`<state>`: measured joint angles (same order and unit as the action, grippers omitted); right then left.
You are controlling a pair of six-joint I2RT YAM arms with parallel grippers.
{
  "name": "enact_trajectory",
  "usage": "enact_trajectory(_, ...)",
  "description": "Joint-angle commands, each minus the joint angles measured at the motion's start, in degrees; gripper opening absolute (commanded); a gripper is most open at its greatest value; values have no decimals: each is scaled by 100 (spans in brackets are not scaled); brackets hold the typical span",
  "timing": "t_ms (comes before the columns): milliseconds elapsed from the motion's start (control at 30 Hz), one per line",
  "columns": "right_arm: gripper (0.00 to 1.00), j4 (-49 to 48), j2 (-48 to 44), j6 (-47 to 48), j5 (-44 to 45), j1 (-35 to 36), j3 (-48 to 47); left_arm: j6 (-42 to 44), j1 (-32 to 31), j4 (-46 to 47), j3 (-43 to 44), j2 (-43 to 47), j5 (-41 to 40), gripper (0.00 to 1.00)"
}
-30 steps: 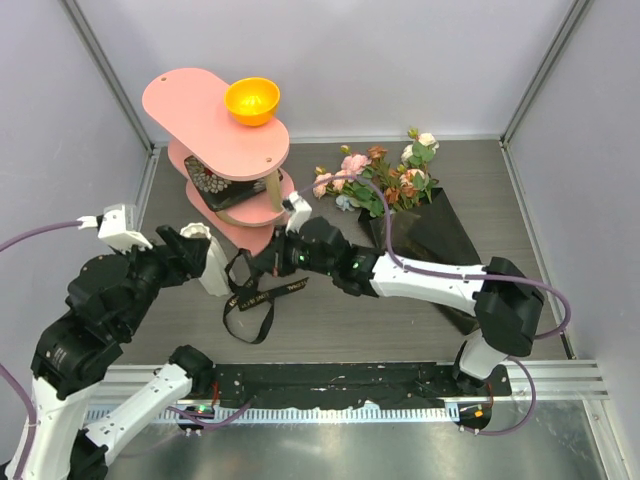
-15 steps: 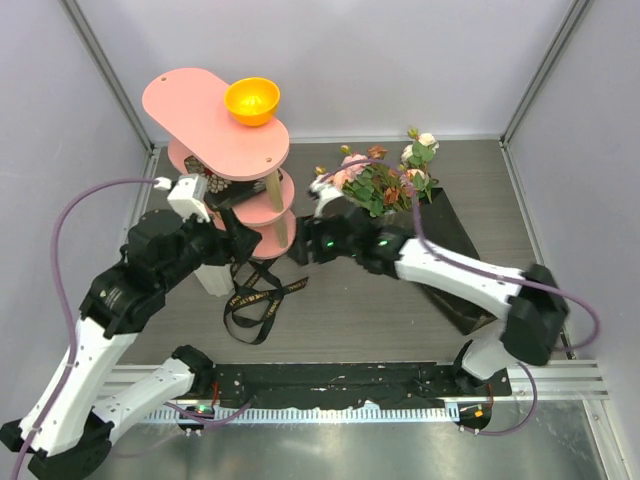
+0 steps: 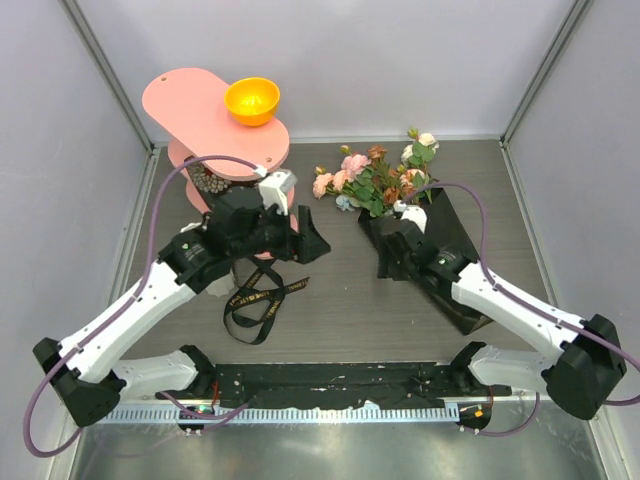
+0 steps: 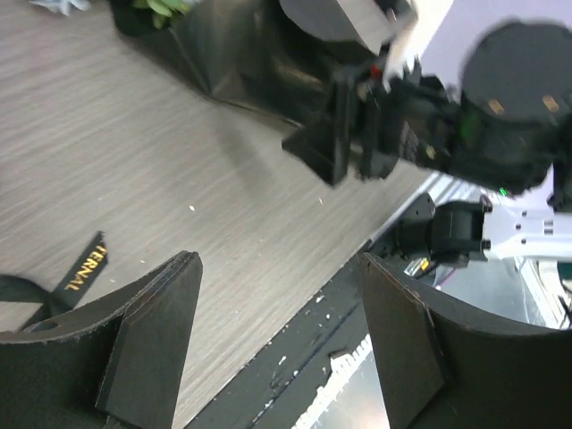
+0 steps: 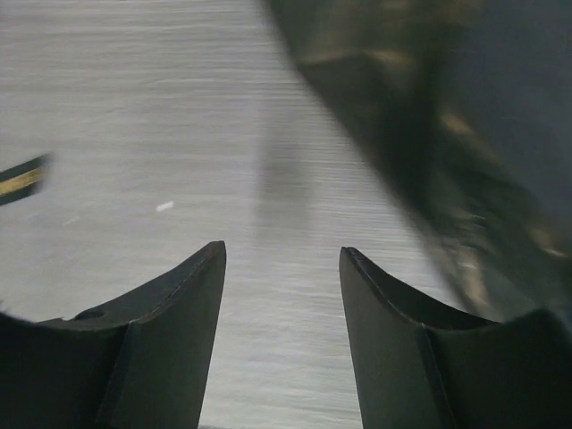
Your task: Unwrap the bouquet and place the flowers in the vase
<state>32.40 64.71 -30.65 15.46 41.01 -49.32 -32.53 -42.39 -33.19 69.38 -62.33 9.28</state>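
Two claws, both spread and empty: the left claw (image 4: 279, 268) hangs above the table (image 3: 340, 300), the right claw (image 5: 281, 259) low beside the black sheet (image 3: 450, 235). With the ribbon (image 3: 258, 300) lying loose and the flowers (image 3: 380, 180) resting in the sheet, we judge unwrapping half done. Next we need a pinch on the sheet's edge to peel it off the stems.

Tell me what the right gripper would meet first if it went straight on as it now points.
The right gripper would probably meet the bare table, seen between its open jaws. The black wrapping sheet lies just beside that line; blur makes depth uncertain.
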Motion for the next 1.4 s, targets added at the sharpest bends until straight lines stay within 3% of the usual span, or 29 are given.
enact_trajectory(0,60,574,243,-529,2153,-671,-253,10,-480,603,66,-218,-13,76)
enact_trajectory(233,60,-102,1138,-239,3005,-2536,-964,-95,-674,533,-223,141,-225,76)
enact_trajectory(333,61,-847,1683,127,3627,-2914,-1141,-122,-683,445,-303,194,-172,78)
enact_trajectory(400,61,-1883,1983,523,3727,-3177,-1167,-113,-700,278,-268,203,-146,79)
enact_trajectory(467,61,-2473,2403,1086,2951,-3371,-1334,-95,-753,208,-302,326,-146,79)
enact_trajectory(600,64,-2300,2827,1360,972,-3670,-1888,-95,-753,173,-487,563,-128,79)
enact_trajectory(700,66,-1459,3363,940,-76,-3890,-2798,-95,-753,181,-575,625,-23,79)
enact_trajectory(833,67,166,4206,508,-754,-4188,-3846,-122,-753,260,-628,651,171,79)
enact_trajectory(900,68,406,4531,499,-1078,-4277,-4172,-113,-762,278,-654,687,232,79)
enact_trajectory(1100,75,407,4823,648,-1423,-5067,-4112,-130,-762,278,-724,827,302,79)
enact_trajectory(1300,73,189,4815,543,-2669,-5420,-3666,-148,-771,322,-935,907,171,80)
enact_trajectory(1367,73,30,4535,132,-3301,-5437,-3393,-157,-762,339,-936,898,241,80)
